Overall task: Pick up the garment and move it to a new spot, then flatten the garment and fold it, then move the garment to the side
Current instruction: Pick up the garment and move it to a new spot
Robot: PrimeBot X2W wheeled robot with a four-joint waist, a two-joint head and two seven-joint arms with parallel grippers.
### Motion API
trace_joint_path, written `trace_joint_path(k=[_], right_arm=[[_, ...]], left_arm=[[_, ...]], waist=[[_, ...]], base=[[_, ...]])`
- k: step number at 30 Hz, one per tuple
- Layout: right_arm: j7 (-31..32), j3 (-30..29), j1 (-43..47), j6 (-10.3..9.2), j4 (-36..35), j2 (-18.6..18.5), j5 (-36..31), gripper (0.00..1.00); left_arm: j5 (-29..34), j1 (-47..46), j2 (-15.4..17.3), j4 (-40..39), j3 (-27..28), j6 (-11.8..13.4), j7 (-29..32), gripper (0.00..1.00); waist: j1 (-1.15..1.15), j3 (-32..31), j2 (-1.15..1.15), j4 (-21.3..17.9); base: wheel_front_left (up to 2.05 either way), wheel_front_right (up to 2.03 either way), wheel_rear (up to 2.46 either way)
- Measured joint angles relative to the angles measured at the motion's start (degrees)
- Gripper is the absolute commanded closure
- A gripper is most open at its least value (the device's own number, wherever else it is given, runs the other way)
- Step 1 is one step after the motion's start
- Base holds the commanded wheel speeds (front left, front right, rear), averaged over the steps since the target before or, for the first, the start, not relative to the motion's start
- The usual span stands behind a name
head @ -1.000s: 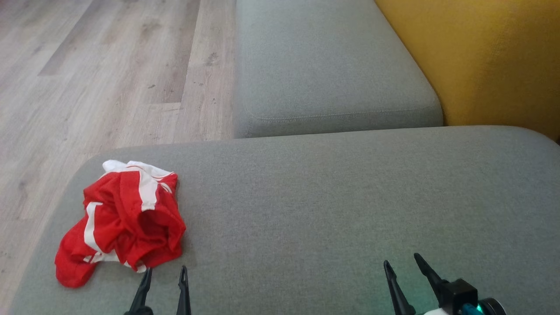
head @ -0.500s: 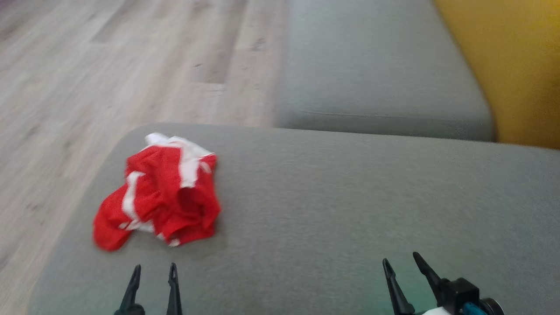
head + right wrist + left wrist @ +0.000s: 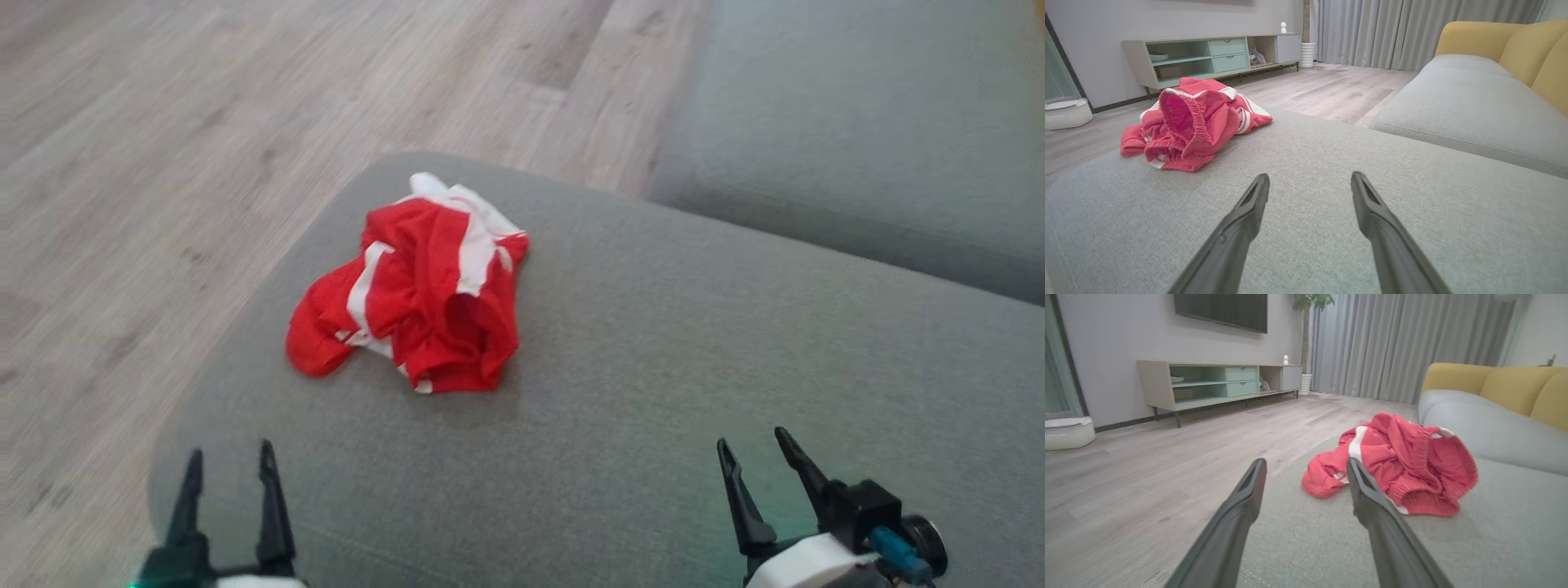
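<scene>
The garment point(image 3: 424, 286) lies crumpled in a red heap with white stripes near the rounded left end of the grey sofa cushion point(image 3: 694, 367); its letters and number are hidden in the folds. My left gripper point(image 3: 230, 459) hovers open at the lower left, short of the heap and apart from it. In the left wrist view the garment point(image 3: 1404, 465) sits just beyond and right of the open left gripper point(image 3: 1306, 469). My right gripper point(image 3: 753, 445) is open at the lower right over bare cushion. The right wrist view has the garment point(image 3: 1192, 122) far to the left of the right gripper point(image 3: 1310, 181).
Wooden floor point(image 3: 204, 122) lies left of and beyond the cushion's edge. A second grey seat cushion point(image 3: 882, 147) runs at the upper right, with yellow backrests point(image 3: 1515, 45). A TV cabinet point(image 3: 1216, 381), a white basket point(image 3: 1067, 433) and curtains point(image 3: 1404, 343) stand across the room.
The head camera has swung left and down, so the garment now appears higher and nearer the middle. The garment itself lies as before. Both grippers stay open.
</scene>
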Motion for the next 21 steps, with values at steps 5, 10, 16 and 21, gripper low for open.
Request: trace_joint_path(k=[5, 10, 16, 21], right_arm=[[-0.01, -0.79, -0.16, 0.00, 0.20, 0.01, -0.46, 0.00], [-0.01, -3.57, 0.30, 0.00, 0.05, 0.00, -2.10, 0.00], [-0.01, -6.35, -0.05, 0.00, -1.23, -0.01, -7.03, 0.00], [-0.02, -6.81, -3.71, 0.00, -2.82, -1.57, -8.80, 0.00]], left_arm=[[-0.20, -3.35, 0.07, -0.64, -0.69, -3.36, 0.00, 0.00], [-0.56, -12.69, 0.44, -0.75, -4.33, -8.05, 0.22, 0.00], [-1.82, -32.21, 3.42, 0.77, -7.47, -10.04, 7.27, 0.00], [-5.10, -47.38, 5.10, 11.72, -12.22, -10.63, 16.80, 0.00]], waist=[[0.00, 1.81, 0.00, 1.96], [0.00, 3.33, 0.00, 3.50], [0.00, 7.29, 0.00, 3.27], [0.01, 13.06, 0.00, 1.56]], base=[[0.00, 0.00, 0.00], [0.00, 0.00, 0.00], [0.00, 0.00, 0.00], [0.00, 0.00, 0.00]])
